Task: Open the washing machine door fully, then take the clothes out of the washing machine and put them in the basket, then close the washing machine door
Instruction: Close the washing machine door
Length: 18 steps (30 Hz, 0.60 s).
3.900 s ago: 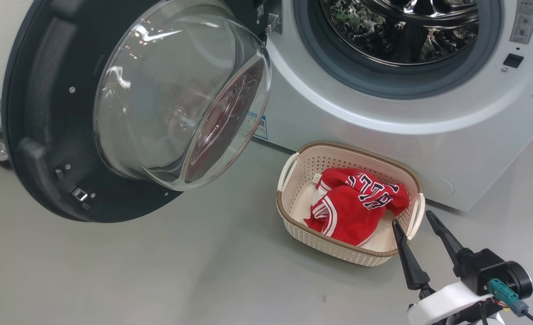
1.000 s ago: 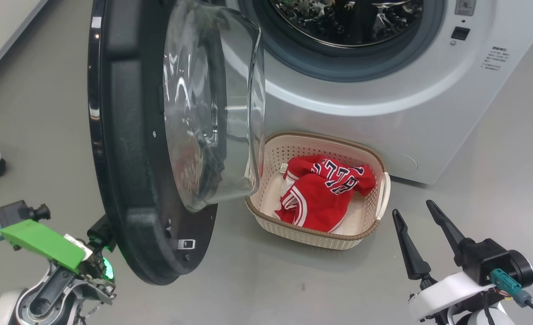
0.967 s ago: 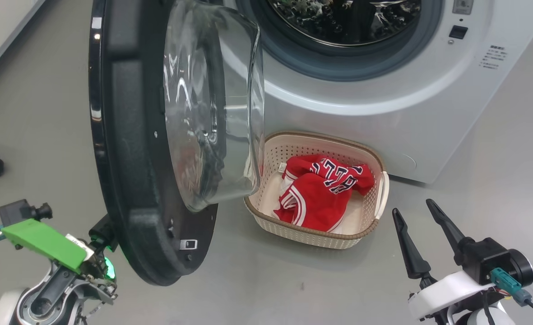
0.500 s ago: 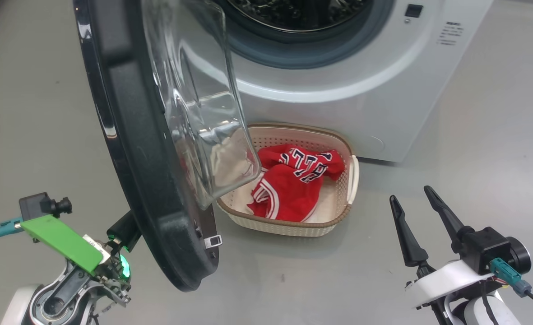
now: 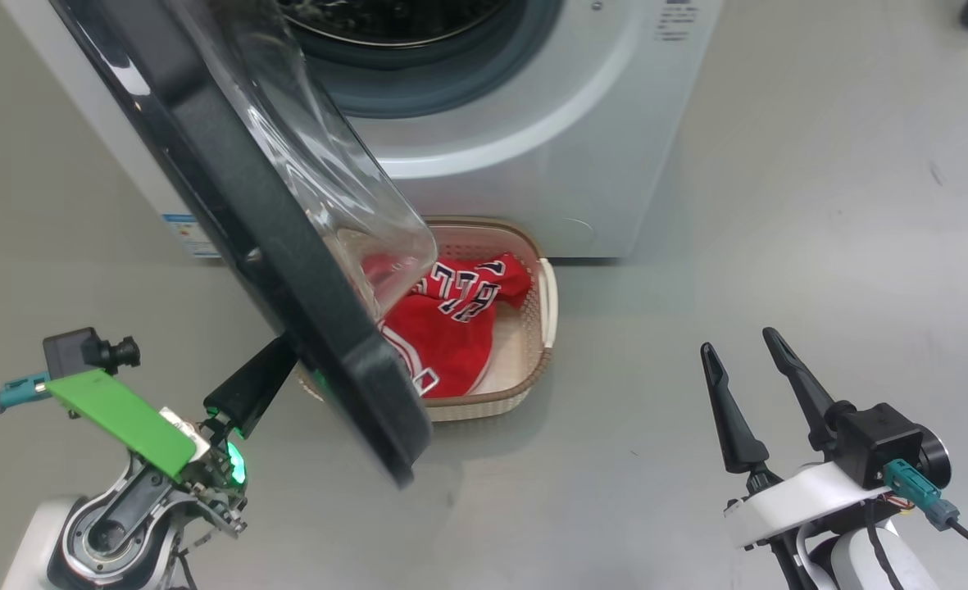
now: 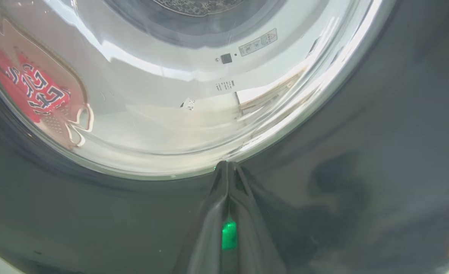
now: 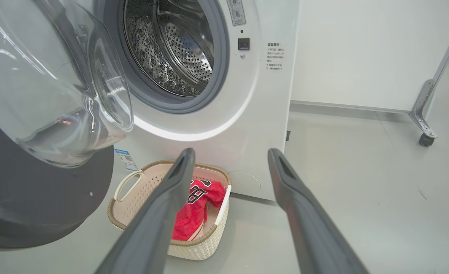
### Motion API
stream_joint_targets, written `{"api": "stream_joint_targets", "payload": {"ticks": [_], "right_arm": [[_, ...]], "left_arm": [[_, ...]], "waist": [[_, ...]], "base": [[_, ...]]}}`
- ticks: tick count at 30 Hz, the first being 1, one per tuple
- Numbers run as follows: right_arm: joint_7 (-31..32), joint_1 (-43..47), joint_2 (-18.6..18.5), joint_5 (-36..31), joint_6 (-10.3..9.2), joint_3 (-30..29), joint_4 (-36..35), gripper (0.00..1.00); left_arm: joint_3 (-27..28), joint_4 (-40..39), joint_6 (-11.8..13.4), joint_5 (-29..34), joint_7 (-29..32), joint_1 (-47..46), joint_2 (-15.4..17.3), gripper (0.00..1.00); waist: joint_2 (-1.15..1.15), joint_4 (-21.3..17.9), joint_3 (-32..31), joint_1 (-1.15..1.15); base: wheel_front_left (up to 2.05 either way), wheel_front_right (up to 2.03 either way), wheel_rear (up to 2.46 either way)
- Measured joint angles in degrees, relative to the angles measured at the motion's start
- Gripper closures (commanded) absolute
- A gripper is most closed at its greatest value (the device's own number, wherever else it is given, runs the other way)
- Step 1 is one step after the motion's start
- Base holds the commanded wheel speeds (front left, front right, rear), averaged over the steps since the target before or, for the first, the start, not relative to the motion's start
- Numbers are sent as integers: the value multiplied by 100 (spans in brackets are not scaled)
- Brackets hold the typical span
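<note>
**tubs_n_suds:** So where's the washing machine door (image 5: pixel 274 270) sitting relative to the arms?

**lintcatcher:** It's part-way open, and the head view sees it nearly edge-on. The left gripper (image 6: pixel 227 164) is on the door's outer side, low down. Both fingers are pinched tight together with nothing between them. In the left wrist view the tips sit right where the black rim meets the glass bowl (image 5: pixel 336 197), and they look to be touching the door.

**tubs_n_suds:** And the other arm?

**lintcatcher:** The right gripper (image 5: pixel 738 340) has its fingers spread wide and it's empty. It hangs over bare floor (image 5: pixel 779 205), well apart from the door and off to the right of the basket (image 5: pixel 492 406).

**tubs_n_suds:** Laundry?

**lintcatcher:** The clothes (image 5: pixel 451 328) are bunched up in the basket, which is on the floor just in front of the washing machine (image 5: pixel 533 147). In the head view the door's lower edge covers the basket's left part. From the right wrist view, the part of the drum (image 7: pixel 171 49) I can see is just bare steel.
</note>
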Motion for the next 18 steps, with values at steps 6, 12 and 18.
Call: {"api": "stream_joint_targets", "payload": {"ticks": [6, 12, 18], "right_arm": [[-56, -115, 54, 47, 22, 8, 80, 0], [-107, -197, 116, 107, 47, 22, 180, 0], [-151, -207, 149, 140, 53, 23, 257, 0]], "left_arm": [[8, 116, -1, 14, -1, -194, -103, 100], [146, 291, -1, 48, -66, -407, -127, 100], [214, 455, -1, 58, -130, -572, -127, 100]], "waist": [[0, -467, 89, 0], [0, -940, 170, 0], [0, -1376, 248, 0]], "base": [[0, 0, 0], [0, 0, 0], [0, 0, 0]]}}
